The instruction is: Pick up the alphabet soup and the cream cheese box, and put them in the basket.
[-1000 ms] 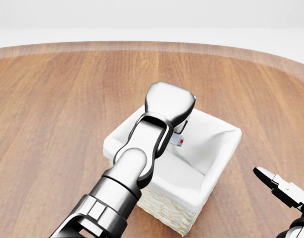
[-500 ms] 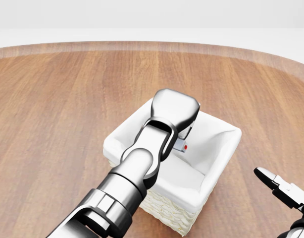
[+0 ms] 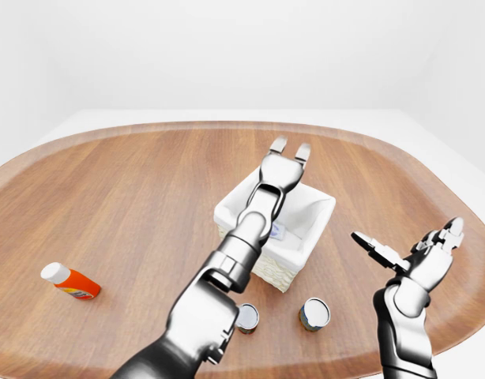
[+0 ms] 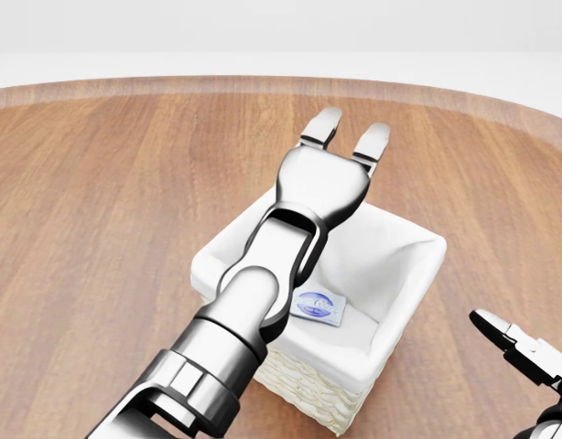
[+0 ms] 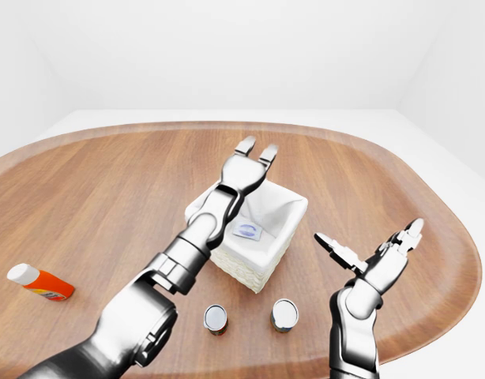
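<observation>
The cream cheese box point(image 4: 318, 305), small and white with a blue round logo, lies flat on the bottom of the white-lined wicker basket point(image 4: 418, 265). My left hand point(image 4: 347, 133) is open over the basket's upper rim, fingers stretched out and holding nothing. Its forearm crosses the basket's left half and hides part of the lining. Two small cans point(image 3: 247, 317) point(image 3: 314, 313) sit on the table below the basket; I cannot read which one is the alphabet soup. Lower right, my right hand point(image 3: 410, 241) hovers open and empty, to the right of the basket.
An orange bottle with a white cap point(image 3: 71, 282) lies at the far left of the round wooden table point(image 3: 132, 181). The table's curved edge runs close behind my right hand in the eye views.
My left hand opened and lifted toward the basket's upper rim. The cream cheese box it held has dropped and lies in the basket. The right hand has stayed put.
</observation>
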`<state>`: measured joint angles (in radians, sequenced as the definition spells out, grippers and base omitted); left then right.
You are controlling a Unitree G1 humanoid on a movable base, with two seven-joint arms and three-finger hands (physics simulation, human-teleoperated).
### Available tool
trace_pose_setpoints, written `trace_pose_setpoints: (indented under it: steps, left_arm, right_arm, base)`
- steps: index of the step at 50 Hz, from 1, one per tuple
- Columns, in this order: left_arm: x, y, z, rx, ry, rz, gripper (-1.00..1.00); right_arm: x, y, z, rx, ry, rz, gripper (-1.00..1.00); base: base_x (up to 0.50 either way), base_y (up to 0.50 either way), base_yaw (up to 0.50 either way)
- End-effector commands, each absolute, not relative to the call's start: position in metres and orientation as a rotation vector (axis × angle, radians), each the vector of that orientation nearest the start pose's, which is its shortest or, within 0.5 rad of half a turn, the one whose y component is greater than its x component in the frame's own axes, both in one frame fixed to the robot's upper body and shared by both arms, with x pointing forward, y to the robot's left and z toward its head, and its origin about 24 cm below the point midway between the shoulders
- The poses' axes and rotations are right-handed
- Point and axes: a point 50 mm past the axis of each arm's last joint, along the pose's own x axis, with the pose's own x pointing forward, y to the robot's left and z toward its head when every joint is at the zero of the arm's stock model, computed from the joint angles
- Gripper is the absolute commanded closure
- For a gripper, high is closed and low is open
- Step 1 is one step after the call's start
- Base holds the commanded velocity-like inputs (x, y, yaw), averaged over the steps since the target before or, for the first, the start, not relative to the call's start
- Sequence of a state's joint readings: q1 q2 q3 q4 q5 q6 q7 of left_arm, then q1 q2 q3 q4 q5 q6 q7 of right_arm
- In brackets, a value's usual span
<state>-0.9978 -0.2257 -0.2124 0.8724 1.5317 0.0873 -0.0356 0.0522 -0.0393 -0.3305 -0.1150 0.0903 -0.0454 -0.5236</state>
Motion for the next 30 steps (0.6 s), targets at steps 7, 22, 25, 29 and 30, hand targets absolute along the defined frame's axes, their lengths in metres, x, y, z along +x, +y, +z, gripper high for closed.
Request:
trace_pose_setpoints:
  steps: [7, 22, 25, 29, 30]
  left_arm:
    - [0.357, -0.028, 0.192, 1.637, -0.458, -0.235, -1.0]
    - [0.338, 0.006, 0.255, 1.616, -0.494, -0.06, -1.0]
    - [0.329, 0.014, 0.269, 1.581, -0.513, -0.025, -1.0]
    - [0.321, 0.02, 0.282, 1.566, -0.533, 0.003, -1.0]
    - [0.32, 0.021, 0.283, 1.563, -0.533, 0.004, -1.0]
  right_arm:
    - [0.214, -0.261, 0.063, 0.049, -0.127, -0.861, -1.0]
    - [0.214, -0.261, 0.063, 0.048, -0.128, -0.859, -1.0]
    - [0.214, -0.261, 0.063, 0.047, -0.128, -0.86, -1.0]
    - [0.214, -0.261, 0.062, 0.046, -0.127, -0.859, -1.0]
    - [0.214, -0.261, 0.062, 0.046, -0.127, -0.86, -1.0]
  base:
    - [0.0, 0.0, 0.0]
    - [0.0, 0.0, 0.0]
    - [0.0, 0.0, 0.0]
    - [0.0, 0.0, 0.0]
    - [0.0, 0.0, 0.0]
